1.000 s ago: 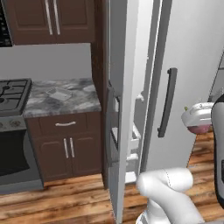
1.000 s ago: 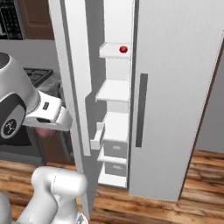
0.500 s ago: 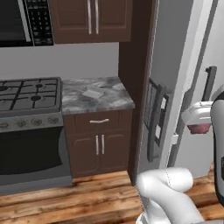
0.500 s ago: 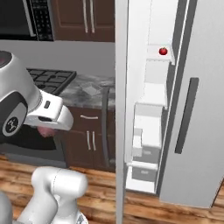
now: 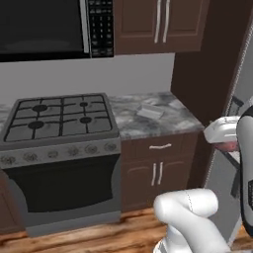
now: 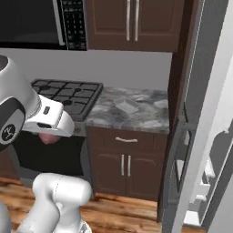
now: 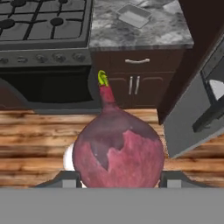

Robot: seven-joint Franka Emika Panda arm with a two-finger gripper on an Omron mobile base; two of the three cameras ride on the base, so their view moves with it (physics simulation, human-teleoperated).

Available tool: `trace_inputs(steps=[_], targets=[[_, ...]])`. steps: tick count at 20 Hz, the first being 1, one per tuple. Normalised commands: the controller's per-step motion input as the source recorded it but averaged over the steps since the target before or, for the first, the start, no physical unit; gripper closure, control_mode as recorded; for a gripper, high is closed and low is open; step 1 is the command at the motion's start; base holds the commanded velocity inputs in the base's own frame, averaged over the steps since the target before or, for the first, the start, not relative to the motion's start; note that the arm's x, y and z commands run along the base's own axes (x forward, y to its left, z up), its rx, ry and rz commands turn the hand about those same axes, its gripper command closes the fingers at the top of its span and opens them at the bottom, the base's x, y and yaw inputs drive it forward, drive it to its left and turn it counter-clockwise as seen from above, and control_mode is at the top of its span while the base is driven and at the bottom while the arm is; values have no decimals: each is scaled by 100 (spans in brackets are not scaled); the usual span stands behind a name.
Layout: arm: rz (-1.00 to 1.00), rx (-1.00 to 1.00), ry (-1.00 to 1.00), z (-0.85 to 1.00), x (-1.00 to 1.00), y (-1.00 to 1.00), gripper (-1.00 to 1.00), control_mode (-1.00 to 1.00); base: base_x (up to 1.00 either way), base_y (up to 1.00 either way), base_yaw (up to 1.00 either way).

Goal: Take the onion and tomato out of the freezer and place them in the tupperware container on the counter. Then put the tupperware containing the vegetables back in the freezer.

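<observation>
While the onion (image 7: 117, 151) sits clamped between the 2 finger tips of the gripper (image 7: 118, 178), stub and green sprout pointing away from the hand, the move to come turns on where the tupperware container (image 7: 134, 15) lies from it: ahead, higher in the hand view and slightly right of the onion's stub. So the pincer is closed on the onion, held about halfway in; its dull mauve skin also peeks out under the white hand in the left base view (image 5: 228, 146) and in the right base view (image 6: 48, 137).

Between hand and target come bare wooden floor, then the dark cabinet fronts, then the counter (image 7: 109, 33), well apart from the gripper. The container rests flat on the marbled top, toward the back, with its long axis running diagonally in every view; in the left base view it (image 5: 150, 111) lies just right of the stove (image 5: 59, 114). My judgement is that the 1 arm needs a forward carry over the counter edge before lowering.

The freezer (image 6: 205, 136) stands off to the right, door ajar. I cannot see the tomato here.
</observation>
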Motion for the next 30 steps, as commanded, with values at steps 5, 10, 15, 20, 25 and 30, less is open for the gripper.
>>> trace_inputs(steps=[5, 10, 15, 20, 25, 30], targets=[[0, 0, 0, 0, 0, 0, 100, 100, 100, 44, -12], [0, 0, 0, 0, 0, 0, 100, 100, 99, 6, -18], [-7, -1, 4, -9, 38, 0, 100, -100, 60, 0, -11], [-17, -1, 9, -54, 89, -8, 100, -100, 0, 0, 0], [-17, 0, 4, -83, 61, -23, 100, -100, 0, 0, 0], [-13, 0, 0, -53, 82, -28, 100, -100, 0, 0, 0]])
